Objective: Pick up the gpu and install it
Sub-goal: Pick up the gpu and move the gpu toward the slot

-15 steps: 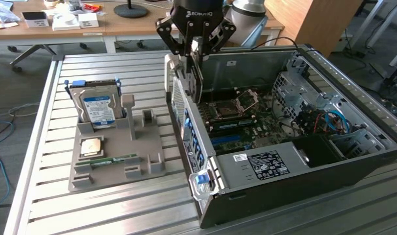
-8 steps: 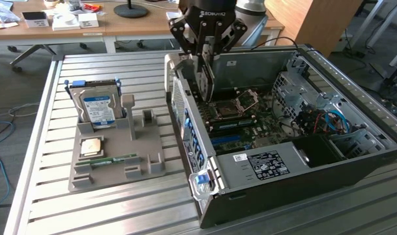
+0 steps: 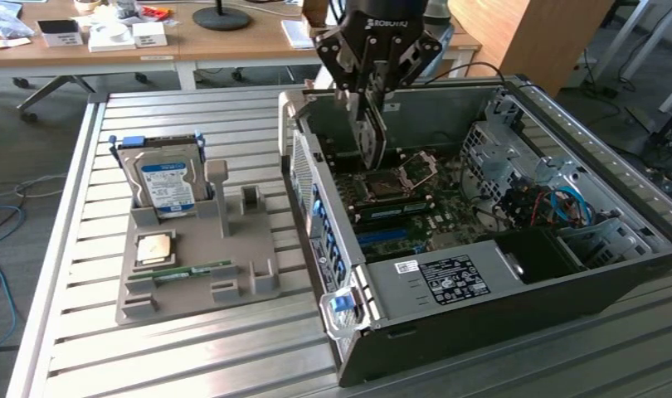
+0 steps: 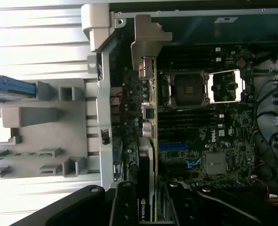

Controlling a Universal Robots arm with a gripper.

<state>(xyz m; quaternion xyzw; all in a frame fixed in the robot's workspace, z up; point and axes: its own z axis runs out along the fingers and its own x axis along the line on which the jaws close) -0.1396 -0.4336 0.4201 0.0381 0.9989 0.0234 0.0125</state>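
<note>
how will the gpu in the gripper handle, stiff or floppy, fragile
Likely stiff: the gpu hangs straight and edge-on from the gripper. Probably light, since it is thin. Its exposed components look fragile near the case wall.

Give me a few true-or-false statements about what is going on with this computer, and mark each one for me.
1. The tool grips the gpu over the open computer case. True.
2. The hard drive lies inside the case. False: it stands upright in the grey holder on the table, beside the case.
3. The case is closed up on all sides. False: its side is open and the motherboard is in plain sight.
4. A green memory stick rests in the grey holder. True.
</note>
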